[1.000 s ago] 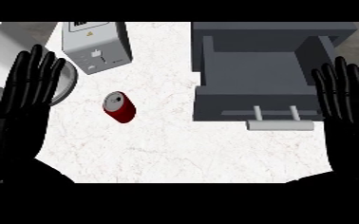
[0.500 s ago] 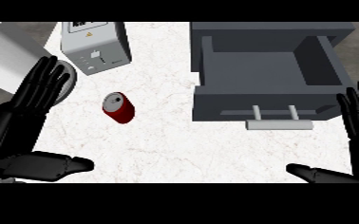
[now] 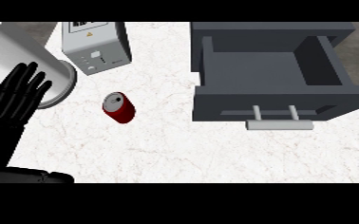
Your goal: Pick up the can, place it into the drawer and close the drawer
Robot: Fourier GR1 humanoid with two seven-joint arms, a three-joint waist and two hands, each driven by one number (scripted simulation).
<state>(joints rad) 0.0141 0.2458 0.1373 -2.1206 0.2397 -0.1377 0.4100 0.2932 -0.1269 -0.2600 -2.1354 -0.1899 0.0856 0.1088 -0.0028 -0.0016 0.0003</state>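
A red can stands upright on the white marbled counter, well apart from everything. To its right stands a grey drawer, pulled open, handle toward the viewer. A toaster sits behind the can. The left hand hovers at the left edge, fingers spread, holding nothing. The right hand is out of view. The can, standing upright, could tip over if nudged during the grasp.
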